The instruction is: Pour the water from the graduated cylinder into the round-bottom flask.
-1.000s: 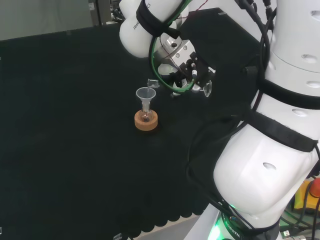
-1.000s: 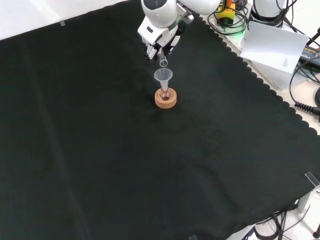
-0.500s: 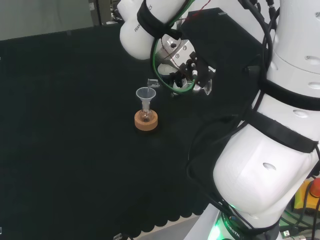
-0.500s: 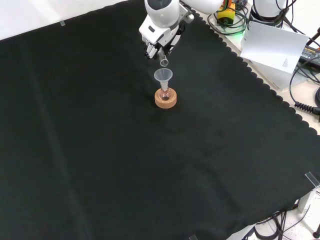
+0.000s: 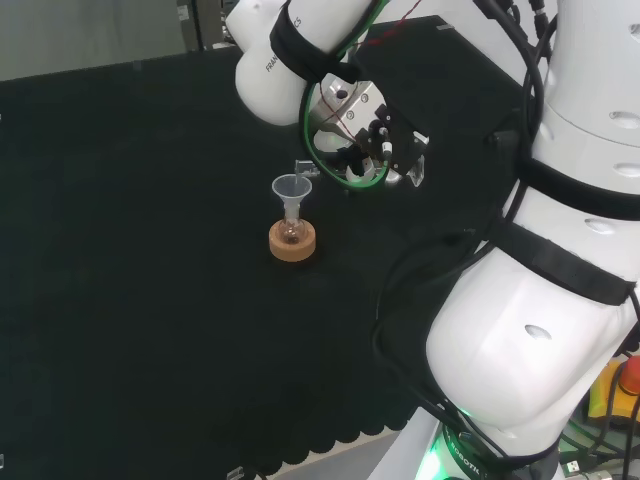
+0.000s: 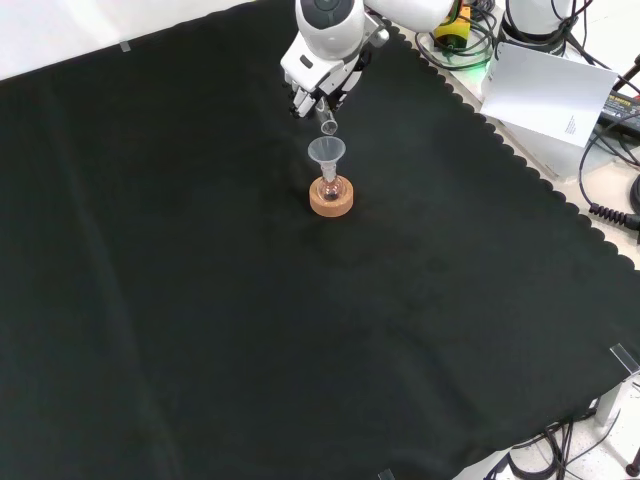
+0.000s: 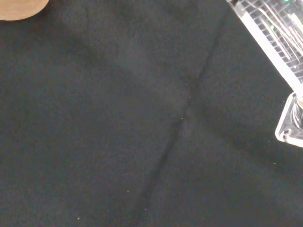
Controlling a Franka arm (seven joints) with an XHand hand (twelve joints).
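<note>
A small round-bottom flask sits in a cork ring with a clear funnel in its neck. The same flask, cork ring and funnel appear in the front view. The hand hangs just right of the funnel in the head view, its fingers curled round a clear graduated cylinder. The cylinder is tipped far over, mouth by the funnel's rim. From the front, the hand holds the cylinder mouth-down just above the funnel. The cylinder's foot shows in the wrist view.
The arm's white links take up the head view's right side. Beyond the cloth's scalloped edge in the front view lie cables and a white sheet. A corner of the cork ring shows in the wrist view.
The hand has stayed in place with the tilted cylinder still in it. Flask, funnel and cork ring have not moved.
</note>
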